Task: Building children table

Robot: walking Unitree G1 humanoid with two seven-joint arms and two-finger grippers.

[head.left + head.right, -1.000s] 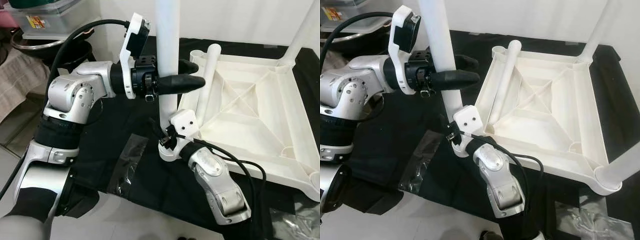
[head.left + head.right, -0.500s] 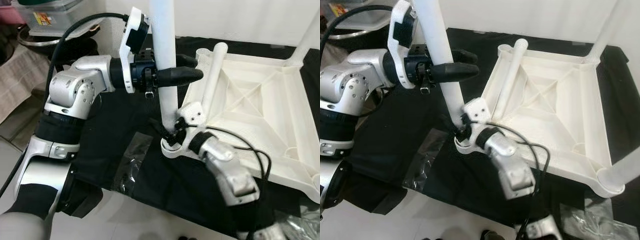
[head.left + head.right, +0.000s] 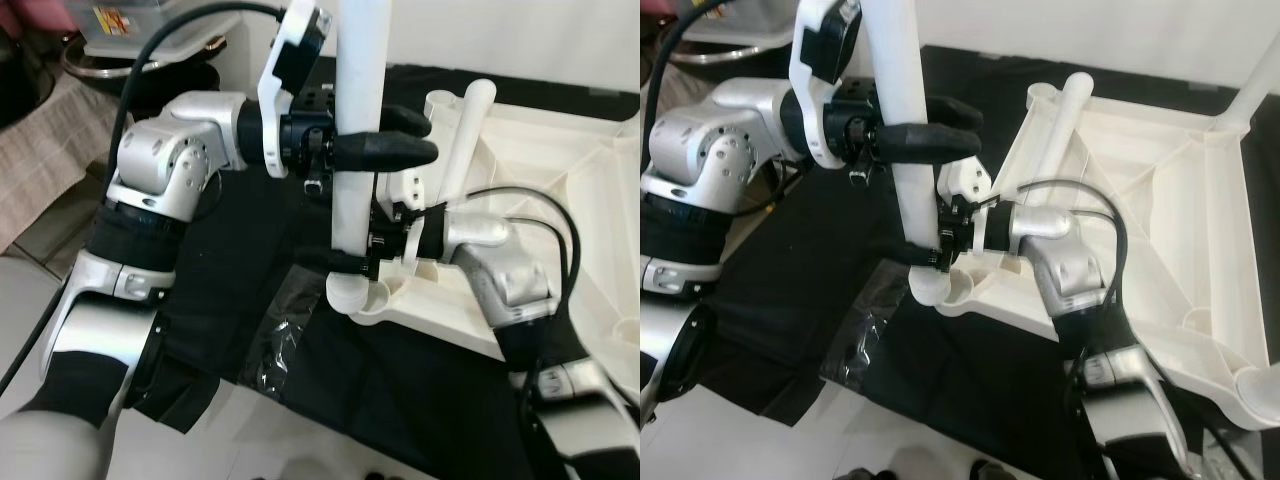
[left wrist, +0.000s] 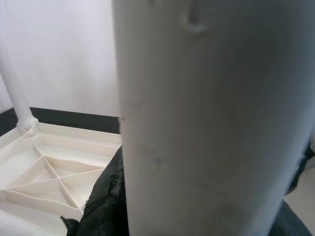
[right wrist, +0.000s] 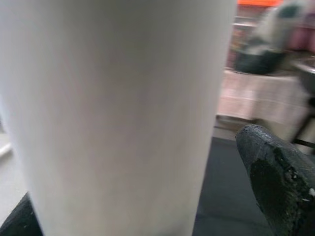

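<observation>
While both hands clasp the upright leg (image 3: 358, 120), left hand (image 3: 385, 140) above, right hand (image 3: 350, 262) low

- The left eye view and right eye view sit high, looking forward and steeply down onto the upturned white tabletop (image 3: 1160, 200), which lies on a black cloth (image 3: 250, 250).
- Both take in the same near corner of the tabletop, where the upright white leg (image 3: 358, 150) is held just beside a socket; the right eye view sits slightly to the side, so more of the tabletop's far edge shows there.
- The left wrist view looks along its fingers, pressed very close to the white leg (image 4: 206, 123), past it to the tabletop's ribbed underside (image 4: 44, 167).
- The right wrist view is equally close to the same leg (image 5: 113, 113), facing away from the tabletop toward blurred household items.
</observation>
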